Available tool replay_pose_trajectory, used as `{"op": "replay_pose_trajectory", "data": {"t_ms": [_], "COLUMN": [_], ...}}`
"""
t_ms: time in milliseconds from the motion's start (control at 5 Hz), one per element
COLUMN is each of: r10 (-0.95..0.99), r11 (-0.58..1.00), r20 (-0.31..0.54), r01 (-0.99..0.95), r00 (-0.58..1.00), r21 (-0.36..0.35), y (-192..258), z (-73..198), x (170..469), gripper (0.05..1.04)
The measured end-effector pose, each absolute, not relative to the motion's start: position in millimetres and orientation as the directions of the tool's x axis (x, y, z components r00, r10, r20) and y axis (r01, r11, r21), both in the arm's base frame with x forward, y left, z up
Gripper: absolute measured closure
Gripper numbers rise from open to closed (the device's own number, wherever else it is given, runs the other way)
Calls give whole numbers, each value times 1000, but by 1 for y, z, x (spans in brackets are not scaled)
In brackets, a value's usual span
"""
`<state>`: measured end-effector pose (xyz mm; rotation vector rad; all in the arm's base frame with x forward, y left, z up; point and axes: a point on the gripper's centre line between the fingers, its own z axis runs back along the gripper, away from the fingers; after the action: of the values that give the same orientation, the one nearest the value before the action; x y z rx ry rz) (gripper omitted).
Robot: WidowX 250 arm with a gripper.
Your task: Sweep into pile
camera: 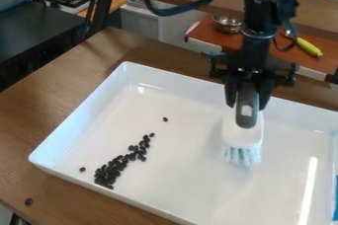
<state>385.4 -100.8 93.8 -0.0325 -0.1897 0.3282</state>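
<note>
At lower left, on the wooden table (39, 120), one stray bean (28, 202), probably light and apt to roll. Next, in the white tray (178, 169), left of centre, a dark clump of beans (112, 170), with single beans off to either side; likely hard, dry and quick to skitter over the slick surface, so best pushed low and slowly, not pinched. Farther back, right of centre, a brush (242, 134), with bristles (241, 155) on or near the tray floor; seems light, stiff in the body, springy at the tips, best taken by the grey handle (247, 115). Above, the gripper (247, 104), narrow, clamped on that handle. Cut off: the tray at bottom and right, a blue thing (335, 199) at the right edge. Hard to make out: separate beans in the clump, contact between bristles and floor. Partly hidden: the handle's upper end, amid the gripper's dark parts.
</note>
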Motion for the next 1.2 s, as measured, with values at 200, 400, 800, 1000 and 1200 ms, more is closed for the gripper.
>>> {"op": "replay_pose_trajectory", "data": {"t_ms": [200, 400, 800, 1000, 1200], "r10": [332, 343, 362, 418, 489], "r11": [943, 939, 931, 905, 866], "r20": [172, 162, 180, 206, 219], "r01": [-327, -339, -364, -426, -501], "r00": [928, 925, 915, 885, 845], "r21": [-56, -50, -20, -5, 1], "y": [-91, -86, -75, -64, -44], "z": [89, 82, 74, 76, 79], "x": [385, 381, 376, 372, 365], "gripper": [578, 578, 579, 578, 578]}}
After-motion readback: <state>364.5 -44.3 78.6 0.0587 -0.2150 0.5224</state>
